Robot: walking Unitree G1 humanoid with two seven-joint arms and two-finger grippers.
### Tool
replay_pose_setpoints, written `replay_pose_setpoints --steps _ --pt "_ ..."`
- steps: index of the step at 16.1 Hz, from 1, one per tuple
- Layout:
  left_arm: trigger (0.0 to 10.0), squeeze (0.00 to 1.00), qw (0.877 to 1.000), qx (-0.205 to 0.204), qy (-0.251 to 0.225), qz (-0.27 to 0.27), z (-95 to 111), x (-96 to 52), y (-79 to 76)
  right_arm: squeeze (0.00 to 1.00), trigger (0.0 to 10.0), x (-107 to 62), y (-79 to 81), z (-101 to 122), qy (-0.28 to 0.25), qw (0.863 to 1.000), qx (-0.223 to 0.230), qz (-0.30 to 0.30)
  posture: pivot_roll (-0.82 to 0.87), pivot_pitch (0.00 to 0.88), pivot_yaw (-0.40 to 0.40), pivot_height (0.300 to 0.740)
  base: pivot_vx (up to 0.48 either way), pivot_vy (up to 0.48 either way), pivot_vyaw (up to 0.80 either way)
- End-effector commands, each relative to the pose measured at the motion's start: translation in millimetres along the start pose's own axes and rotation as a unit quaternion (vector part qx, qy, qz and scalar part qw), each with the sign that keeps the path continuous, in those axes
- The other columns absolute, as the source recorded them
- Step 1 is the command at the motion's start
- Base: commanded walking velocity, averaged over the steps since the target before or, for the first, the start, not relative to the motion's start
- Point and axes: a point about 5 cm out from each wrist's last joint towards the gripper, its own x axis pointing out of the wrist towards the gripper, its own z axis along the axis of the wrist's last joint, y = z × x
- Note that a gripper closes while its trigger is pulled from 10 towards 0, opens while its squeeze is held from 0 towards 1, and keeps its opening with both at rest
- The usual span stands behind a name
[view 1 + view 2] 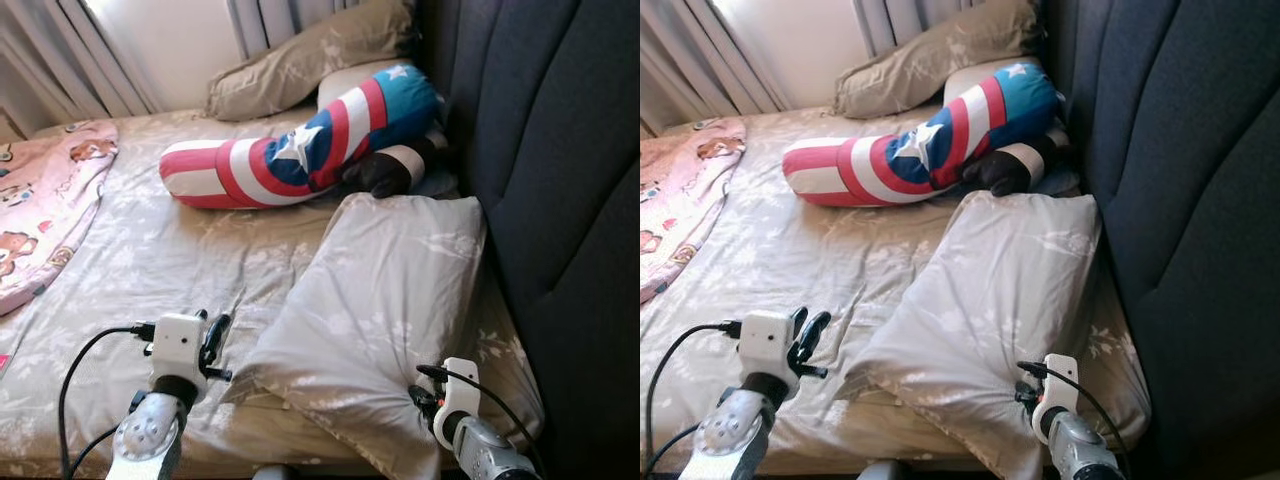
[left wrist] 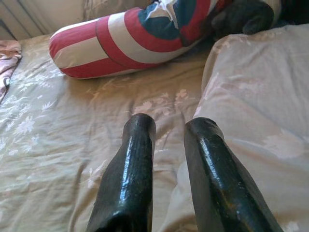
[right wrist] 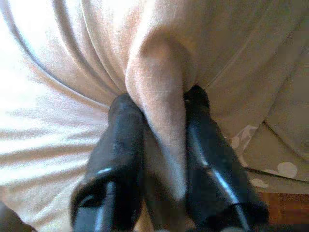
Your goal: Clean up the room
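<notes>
Bed point(image 1: 150, 260) under a beige floral sheet fills the scene, a dark padded headboard point(image 1: 560, 150) along its right. Grey pillow point(image 1: 380, 290) lies at the near right edge, a fold of it pinched between the right gripper's point(image 3: 161, 113) fingers. Beyond lie a star-striped bolster point(image 1: 300, 145), another pillow point(image 1: 300, 60) and a pink blanket point(image 1: 40, 200). Left gripper point(image 2: 169, 130) hovers above the sheet, fingers apart, just beside the grey pillow.

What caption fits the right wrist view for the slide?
Right gripper pinching a fold of the grey floral-print pillow between its two black fingers.
</notes>
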Motion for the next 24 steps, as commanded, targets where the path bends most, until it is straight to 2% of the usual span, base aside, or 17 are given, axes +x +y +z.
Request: replay_pose_setpoints --steps 1,3,7,9,10,11,12,14,17,22,24 --pt "10.0 0.0 1.0 0.003 -0.002 0.011 -1 1.6 4.4 0.0 0.0 -2.7 -6.0 -16 0.036 0.999 0.005 -0.017 0.05 0.0 0.108 0.661 0.0 0.0 0.0" --pt "10.0 0.0 1.0 0.001 -0.006 0.012 -1 7.5 3.1 0.0 0.0 -4.1 -13.8 -10 0.028 0.999 -0.004 -0.032 0.03 0.0 0.105 0.661 0.0 0.0 0.0" --pt "10.0 0.0 1.0 -0.002 -0.013 0.011 -1 19.0 1.3 0.0 0.0 -15.6 -53.2 9 -0.001 0.993 -0.033 -0.116 -0.01 0.0 0.106 0.661 0.0 0.0 0.0" --pt "10.0 0.0 1.0 -0.003 -0.018 0.009 0 24.0 0.2 0.0 0.0 -28.8 -83.6 20 -0.019 0.982 -0.05 -0.18 -0.02 0.0 0.108 0.661 0.0 0.0 0.0" --pt "10.0 0.0 1.0 -0.004 -0.02 0.009 0 25.9 -0.2 0.0 0.0 -39.0 -102.5 27 -0.033 0.973 -0.059 -0.223 -0.03 0.0 0.11 0.661 0.0 0.0 0.0" --pt "10.0 0.0 1.0 -0.004 -0.021 0.008 0 26.5 -0.4 0.0 0.0 -42.4 -108.1 30 -0.038 0.969 -0.064 -0.236 -0.03 0.0 0.11 0.661 0.0 0.0 0.0" --pt "10.0 0.0 1.0 -0.004 -0.023 0.007 -1 28.4 -1.0 0.0 0.0 -52.7 -124.0 40 -0.057 0.957 -0.071 -0.275 -0.04 0.0 0.109 0.661 0.0 0.0 0.0" --pt "10.0 0.0 1.0 -0.005 -0.026 0.007 -1 30.3 -1.9 0.0 0.0 -60.8 -134.5 54 -0.081 0.946 -0.079 -0.305 -0.04 0.0 0.108 0.661 0.0 0.0 0.0" --pt "10.0 0.0 1.0 -0.005 -0.029 0.007 -2 32.2 -2.3 0.0 0.0 -65.8 -138.4 71 -0.114 0.934 -0.085 -0.328 -0.04 0.0 0.102 0.661 0.0 0.0 0.0" --pt "10.0 0.0 0.999 -0.008 -0.033 0.011 -4 31.4 -2.7 0.0 0.0 -63.8 -134.5 76 -0.125 0.93 -0.088 -0.335 -0.03 0.0 0.097 0.661 0.0 0.0 0.0" --pt "10.0 0.0 0.999 -0.007 -0.034 0.012 -4 30.5 -1.6 0.0 0.0 -62.5 -132.1 76 -0.124 0.926 -0.11 -0.339 -0.03 0.0 0.099 0.661 0.0 0.0 0.0"
